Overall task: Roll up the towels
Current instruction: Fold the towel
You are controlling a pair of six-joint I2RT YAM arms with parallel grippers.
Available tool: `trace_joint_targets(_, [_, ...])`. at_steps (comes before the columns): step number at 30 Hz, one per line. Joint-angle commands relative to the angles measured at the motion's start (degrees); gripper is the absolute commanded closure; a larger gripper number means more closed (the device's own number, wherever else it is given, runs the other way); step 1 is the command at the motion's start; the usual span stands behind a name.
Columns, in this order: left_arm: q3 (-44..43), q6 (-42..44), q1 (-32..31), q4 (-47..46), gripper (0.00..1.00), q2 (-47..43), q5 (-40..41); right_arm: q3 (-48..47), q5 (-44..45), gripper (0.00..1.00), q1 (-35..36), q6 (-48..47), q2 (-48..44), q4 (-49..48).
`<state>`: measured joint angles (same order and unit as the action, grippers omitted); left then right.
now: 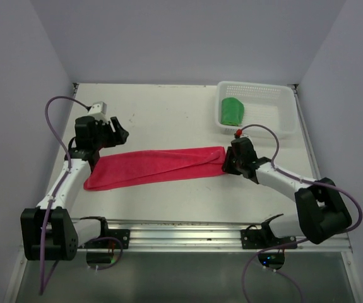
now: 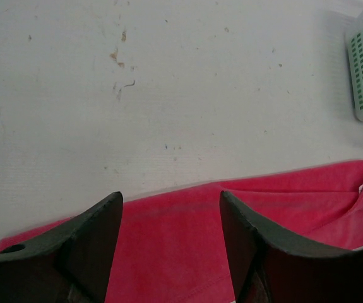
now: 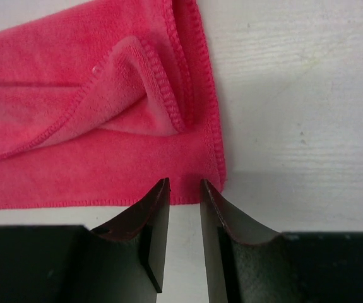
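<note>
L gripper [image 2: 171, 197]: fingers spread, over pink towel [image 1: 156, 165] left end.
R gripper [image 3: 184, 184]: fingers narrowly parted at right hem, prob. to start roll.

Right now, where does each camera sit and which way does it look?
Top external: above and behind the arms, looking down on the table; both arms show, plus the pink-red towel and the mesh basket holding the green towel.
Left wrist: on the left arm, looking past the open left gripper over the pink-red towel toward the mesh basket.
Right wrist: on the right arm, looking down past the right gripper at that towel's hemmed end.
Shared: all three see the pink-red towel.
</note>
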<state>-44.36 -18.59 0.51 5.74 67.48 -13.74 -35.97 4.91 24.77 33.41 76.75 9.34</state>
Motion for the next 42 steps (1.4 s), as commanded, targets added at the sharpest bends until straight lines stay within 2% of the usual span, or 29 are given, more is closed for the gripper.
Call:
trace_joint_targets(1, [0.5, 1.45, -1.48, 1.03, 0.33, -1.39, -1.03, -0.68, 3.01, 0.71, 0.36, 0.96, 1.91, -10.92])
trace_joint_targets(12, [-0.2, 1.36, -1.57, 0.77, 0.32, 0.1, -0.76, -2.62, 4.85, 0.74, 0.27, 2.36, 8.68, -8.3])
trace_joint_targets(19, [-0.73, 1.01, -1.66, 0.24, 0.32, 1.6, -1.29, -1.12, 12.31, 0.74, 0.19, 5.17, 8.85, -2.68])
trace_joint_targets(22, [-0.73, 0.92, -1.92, -0.29, 0.32, 2.13, -1.38, -0.78, 15.83, 0.74, -0.51, 5.97, 7.54, 0.41])
trace_joint_targets(27, [-1.52, 0.92, -2.8, -0.64, 0.32, 3.0, -1.64, 2.21, 16.1, 0.74, -4.64, 5.88, 2.98, 2.25])
trace_joint_targets(33, [-2.31, 1.01, -4.2, -0.82, 0.32, 4.06, -2.43, 2.39, 12.24, 0.69, -5.88, 4.12, -1.24, 2.17])
trace_joint_targets(35, [-2.05, 1.19, -4.56, -0.82, 0.31, 4.15, -2.87, 1.0, 9.18, 0.62, -5.97, 3.24, -3.53, 2.26])
trace_joint_targets(38, [-1.52, 1.63, -4.91, -0.38, 0.31, 3.89, -3.05, -2.08, 7.4, 0.57, -5.97, 2.8, -6.34, 4.27])
trace_joint_targets(42, [-0.73, 2.15, -5.0, -0.29, 0.3, 3.53, -2.79, -5.95, 8.8, 0.58, -5.97, 4.11, -8.11, 8.05])
